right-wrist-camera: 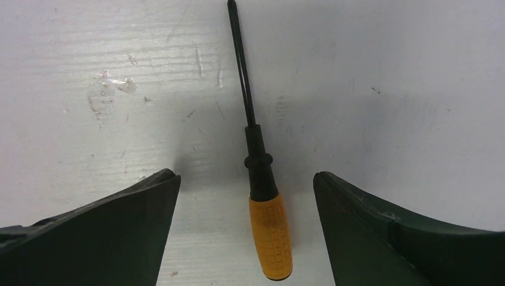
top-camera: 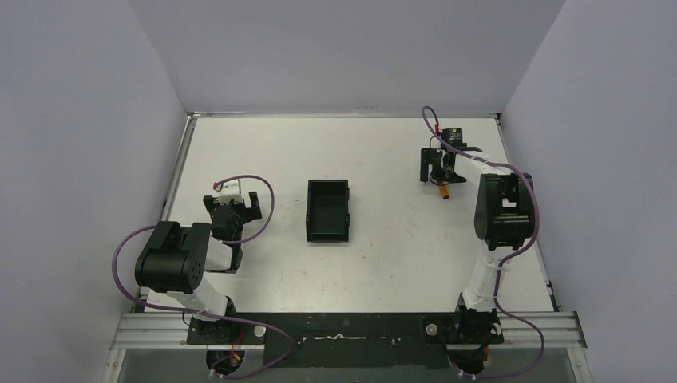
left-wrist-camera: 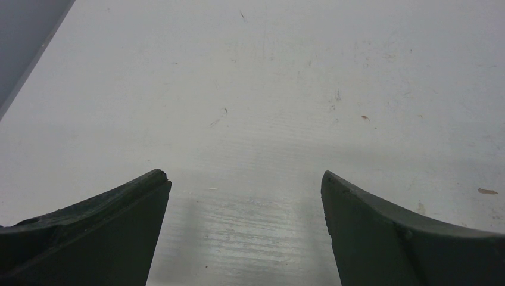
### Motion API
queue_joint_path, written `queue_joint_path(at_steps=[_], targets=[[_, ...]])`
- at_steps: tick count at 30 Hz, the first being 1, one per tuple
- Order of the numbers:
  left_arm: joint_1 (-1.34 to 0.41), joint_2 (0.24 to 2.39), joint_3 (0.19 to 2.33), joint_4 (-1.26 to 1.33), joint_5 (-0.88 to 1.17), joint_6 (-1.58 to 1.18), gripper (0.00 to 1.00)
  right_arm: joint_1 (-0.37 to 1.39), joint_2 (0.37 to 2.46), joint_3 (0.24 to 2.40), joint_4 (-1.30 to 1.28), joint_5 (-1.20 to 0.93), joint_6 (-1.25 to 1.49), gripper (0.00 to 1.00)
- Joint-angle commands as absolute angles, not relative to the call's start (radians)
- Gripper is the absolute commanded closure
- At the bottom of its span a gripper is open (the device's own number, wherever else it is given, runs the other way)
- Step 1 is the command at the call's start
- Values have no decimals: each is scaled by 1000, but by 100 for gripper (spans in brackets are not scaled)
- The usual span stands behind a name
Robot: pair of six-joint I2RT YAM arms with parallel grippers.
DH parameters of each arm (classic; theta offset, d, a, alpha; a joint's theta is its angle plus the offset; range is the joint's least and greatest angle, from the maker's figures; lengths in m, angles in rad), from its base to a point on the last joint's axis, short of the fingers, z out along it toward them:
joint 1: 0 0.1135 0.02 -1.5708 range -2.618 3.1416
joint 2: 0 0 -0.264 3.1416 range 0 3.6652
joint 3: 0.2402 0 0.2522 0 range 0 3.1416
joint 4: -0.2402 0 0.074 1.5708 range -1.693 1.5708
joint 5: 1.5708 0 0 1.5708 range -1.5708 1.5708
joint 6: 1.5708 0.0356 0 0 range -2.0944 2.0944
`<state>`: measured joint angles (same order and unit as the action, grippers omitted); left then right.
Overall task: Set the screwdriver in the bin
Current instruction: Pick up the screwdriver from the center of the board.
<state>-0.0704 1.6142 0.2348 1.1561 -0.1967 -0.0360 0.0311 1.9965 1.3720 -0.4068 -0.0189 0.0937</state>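
Now my right jaws are wide apart, with the screwdriver (right-wrist-camera: 269, 232) lying flat on the bench (right-wrist-camera: 405, 89) right between them. I should go straight down and squeeze its orange handle softly.

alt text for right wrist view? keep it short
An orange-handled screwdriver with a thin black shaft lies on the white table, shaft pointing away from the camera. The open right gripper straddles it without touching it.
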Motion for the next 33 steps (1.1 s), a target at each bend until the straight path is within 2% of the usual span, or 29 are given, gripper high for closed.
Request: queue_joint_path(at_steps=[1,9,14,16,19,21,26,30,33], targets=[[-72,1610,255,1210,-187,-29,3,16,1996,1361,-362,8,100,19],[-72,1611,255,1209,-187,-30,3,9,1996,1347,-361,-17,94,64],[-72,1611,255,1209,-187,-30,3,7,2000,1343,-366,-23,85,72],[-71,1611,255,1209,-187,-30,3,7,2003,1345,-371,-23,82,72],[-72,1611,255,1209,-187,-29,3,6,2011,1356,-387,-37,69,65],[-72,1612,255,1209,-187,-31,3,2,2023,1369,-402,-49,68,66],[-72,1611,255,1210,-187,-29,3,2,2018,1378,-414,-63,61,82],[-72,1611,255,1209,-187,-29,3,2,1970,1379,-413,-66,60,99],[-72,1611,255,1209,-187,-30,3,2,1939,1401,-436,-54,55,100]])
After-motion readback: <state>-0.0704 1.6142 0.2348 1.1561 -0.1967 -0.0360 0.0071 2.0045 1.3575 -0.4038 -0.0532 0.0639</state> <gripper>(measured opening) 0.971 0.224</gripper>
